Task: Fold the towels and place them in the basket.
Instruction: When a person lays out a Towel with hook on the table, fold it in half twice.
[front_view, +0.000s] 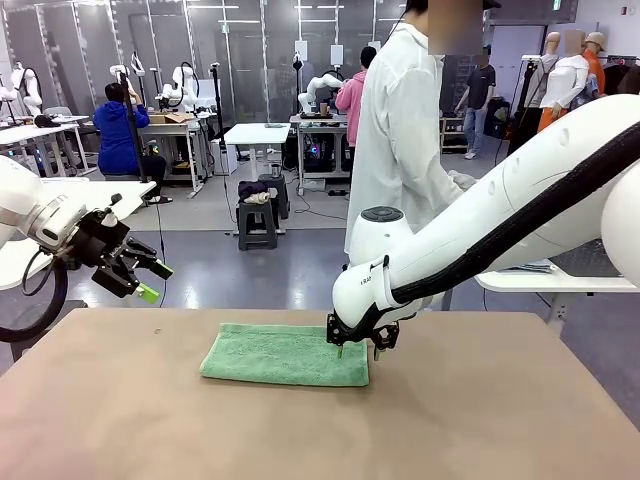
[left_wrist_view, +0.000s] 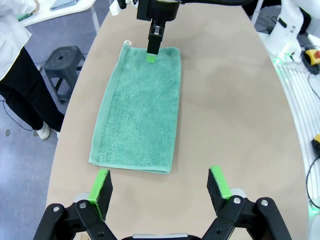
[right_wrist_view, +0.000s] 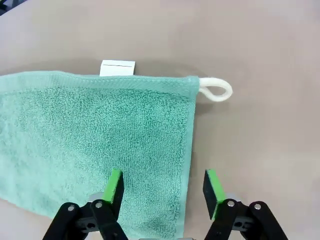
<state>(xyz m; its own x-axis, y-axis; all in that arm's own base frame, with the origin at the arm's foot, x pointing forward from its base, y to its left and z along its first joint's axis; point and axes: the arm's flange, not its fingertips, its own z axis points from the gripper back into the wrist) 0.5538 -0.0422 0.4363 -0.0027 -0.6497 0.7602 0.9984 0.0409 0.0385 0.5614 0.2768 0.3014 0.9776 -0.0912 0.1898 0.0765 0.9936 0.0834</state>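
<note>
Right wrist view: the right gripper (right_wrist_view: 165, 192) points down at the table (right_wrist_view: 260, 50) with its jaws apart and nothing clamped between them. One green pad (right_wrist_view: 116, 187) sits over the terry. The other pad is over bare tabletop just past the short edge of the mint green towel (right_wrist_view: 95, 135), so the jaws straddle that edge near a corner. Whether the pads touch the cloth cannot be told. At the far corner a white loop (right_wrist_view: 216, 90) sticks out onto the table, and a small white tag (right_wrist_view: 117, 68) pokes from under the long edge beside it.

From the front, the right gripper (front_view: 358, 345) is low over the right end of the towel (front_view: 285, 355), which lies flat in the middle of the table (front_view: 120, 420), long side across it. The left gripper (front_view: 155, 282) hangs in the air off the table's left side, well apart from the towel.

Through the left wrist camera, the left gripper (left_wrist_view: 160, 187) is spread wide and empty. The towel (left_wrist_view: 137, 112) stretches away from it, with the right gripper (left_wrist_view: 152, 50) at the far end. A person in a white coat (front_view: 400, 130) stands at the far side of the table, and a dark stool (left_wrist_view: 62, 60) stands on the floor nearby.
</note>
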